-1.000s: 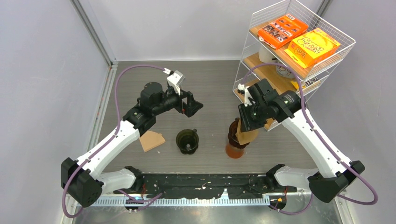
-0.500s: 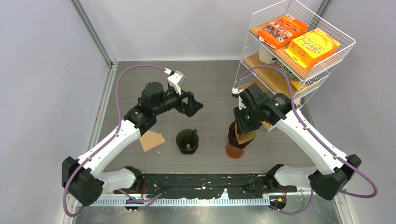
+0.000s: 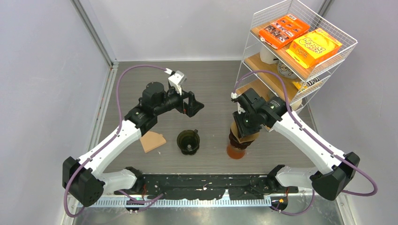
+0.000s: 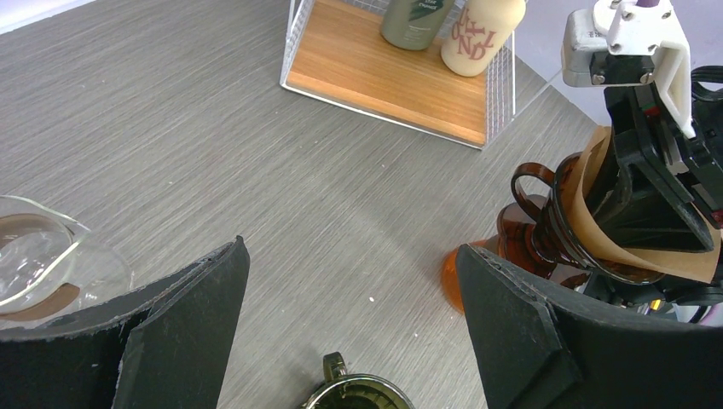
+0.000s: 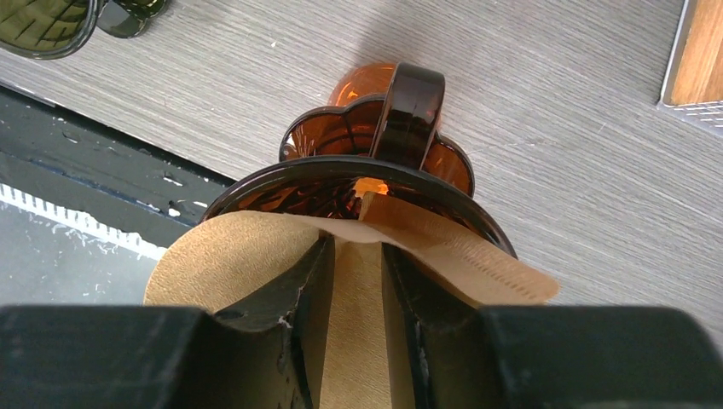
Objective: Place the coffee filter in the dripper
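A brown paper coffee filter (image 3: 246,136) sits in the mouth of an amber dripper (image 3: 235,150) right of centre. My right gripper (image 3: 245,125) is right above it, its fingers reaching down into the paper cone. In the right wrist view the filter (image 5: 230,256) spreads over the amber dripper's rim (image 5: 401,111) and the right gripper (image 5: 358,247) is part open inside it, with its fingers apart. My left gripper (image 3: 193,107) hangs open and empty above the table behind a dark dripper (image 3: 188,141). The left wrist view shows the filter (image 4: 673,260) in the amber dripper (image 4: 546,221).
A second brown filter (image 3: 152,140) lies flat left of the dark dripper. A white wire rack (image 3: 248,35) with boxes and bottles stands at the back right, close to my right arm. A clear glass vessel (image 4: 43,256) shows at the left of the left wrist view.
My right gripper has moved down with the filter, bringing it deeper into the amber dripper's mouth. The left arm has not moved.
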Robot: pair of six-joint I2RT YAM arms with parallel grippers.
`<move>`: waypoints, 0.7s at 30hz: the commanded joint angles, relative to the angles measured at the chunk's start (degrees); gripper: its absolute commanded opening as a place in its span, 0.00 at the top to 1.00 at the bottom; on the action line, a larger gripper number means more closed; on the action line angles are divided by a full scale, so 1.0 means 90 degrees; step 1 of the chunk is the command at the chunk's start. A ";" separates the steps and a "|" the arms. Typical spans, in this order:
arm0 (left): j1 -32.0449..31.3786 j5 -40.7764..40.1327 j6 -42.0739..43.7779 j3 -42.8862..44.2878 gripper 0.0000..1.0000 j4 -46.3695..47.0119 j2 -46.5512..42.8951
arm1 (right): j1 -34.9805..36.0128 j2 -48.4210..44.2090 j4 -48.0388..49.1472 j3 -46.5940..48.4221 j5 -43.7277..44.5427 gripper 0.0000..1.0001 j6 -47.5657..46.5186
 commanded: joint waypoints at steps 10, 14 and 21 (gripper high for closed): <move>0.0029 -0.0019 -0.0014 0.0271 0.00 0.0091 0.0045 | 0.0080 -0.0002 0.0578 -0.0379 0.0223 0.67 0.0042; 0.0024 -0.0019 -0.0014 0.0259 0.01 0.0091 0.0034 | 0.0080 -0.0019 0.0711 -0.0500 0.0015 0.67 0.0037; 0.0027 -0.0009 -0.0033 0.0250 0.01 0.0087 0.0009 | 0.0081 -0.0036 0.0860 -0.0736 -0.0063 0.67 0.0035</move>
